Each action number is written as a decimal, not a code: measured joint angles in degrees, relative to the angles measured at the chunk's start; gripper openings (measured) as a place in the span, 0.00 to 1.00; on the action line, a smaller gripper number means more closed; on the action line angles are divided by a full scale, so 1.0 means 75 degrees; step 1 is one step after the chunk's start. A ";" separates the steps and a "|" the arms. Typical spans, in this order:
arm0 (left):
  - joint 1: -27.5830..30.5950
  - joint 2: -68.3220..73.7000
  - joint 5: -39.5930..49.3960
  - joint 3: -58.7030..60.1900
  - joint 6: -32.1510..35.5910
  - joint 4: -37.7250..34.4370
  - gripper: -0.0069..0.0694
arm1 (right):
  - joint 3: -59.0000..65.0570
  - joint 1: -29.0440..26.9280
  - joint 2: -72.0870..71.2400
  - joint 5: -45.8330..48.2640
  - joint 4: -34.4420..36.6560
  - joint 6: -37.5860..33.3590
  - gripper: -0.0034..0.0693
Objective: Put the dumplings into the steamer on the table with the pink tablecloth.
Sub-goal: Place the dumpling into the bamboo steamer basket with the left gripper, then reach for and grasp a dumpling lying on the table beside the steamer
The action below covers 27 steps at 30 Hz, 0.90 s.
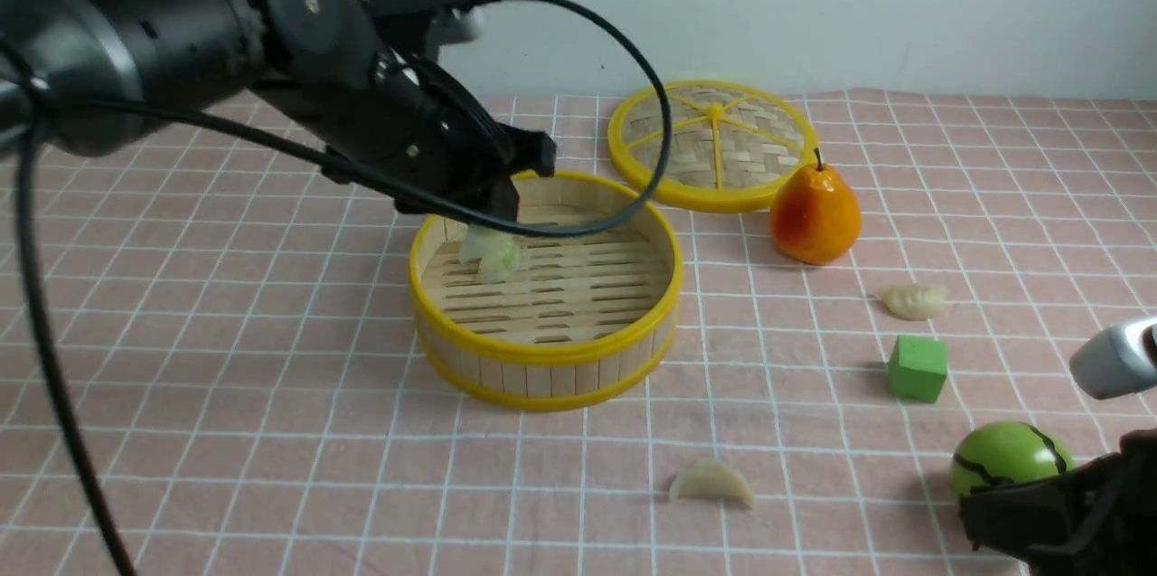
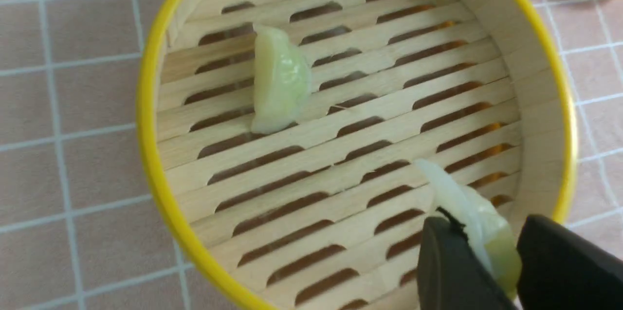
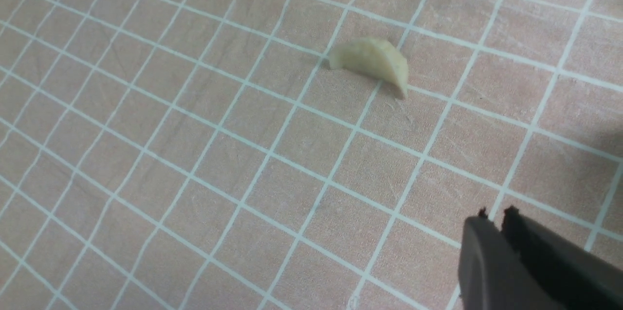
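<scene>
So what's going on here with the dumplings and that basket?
A two-armed robot is loading dumplings into the steamer. Its left fingers grip a green dumpling over the slatted floor, where another green one already lies. A cream dumpling and a second cream dumpling are out on the pink tablecloth. The right fingers, shut and empty, hover over the cloth near the second.

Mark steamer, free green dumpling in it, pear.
steamer (image 1: 542, 354), front view, near yellow top rim
free green dumpling (image 2: 282, 81), left wrist view, its middle
pear (image 1: 813, 216), front view, its belly
</scene>
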 joint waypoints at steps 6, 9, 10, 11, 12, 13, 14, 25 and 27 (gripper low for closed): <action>-0.0077 0.1225 -0.0391 0.0000 0.0058 0.0558 0.32 | 0.0000 0.0000 0.0000 0.0017 0.0140 0.0000 0.13; -0.0077 0.1415 -0.0412 0.0000 0.0058 0.0547 0.35 | 0.0000 0.0000 0.0000 0.0022 0.0145 0.0000 0.13; -0.0077 0.1431 -0.0433 0.0000 0.0058 0.0520 0.38 | 0.0000 0.0000 0.0000 0.0022 0.0145 0.0000 0.13; -0.0077 0.1431 -0.0434 0.0000 0.0058 0.0481 0.42 | 0.0000 0.0000 0.0000 0.0022 0.0164 0.0000 0.13; -0.0077 0.1431 -0.0434 0.0000 0.0048 0.0451 0.46 | 0.0000 0.0000 0.0000 0.0022 0.0164 0.0000 0.13; -0.0077 0.1381 -0.0402 -0.0029 -0.0013 0.0425 0.52 | 0.0000 0.0000 0.0000 0.0022 0.0164 0.0000 0.13; -0.0077 0.1343 -0.0315 -0.0066 -0.0100 0.0409 0.55 | 0.0000 0.0000 0.0000 0.0022 0.0164 0.0007 0.13; -0.0085 -0.1744 0.2276 -0.0625 -0.0462 0.1264 0.32 | -0.0811 0.0000 0.0279 0.0779 -0.1057 0.1548 0.17; -0.0085 -0.2421 0.2618 -0.0515 -0.0462 0.1390 0.22 | -0.1264 0.0000 0.0483 0.0960 -0.1716 0.2166 0.17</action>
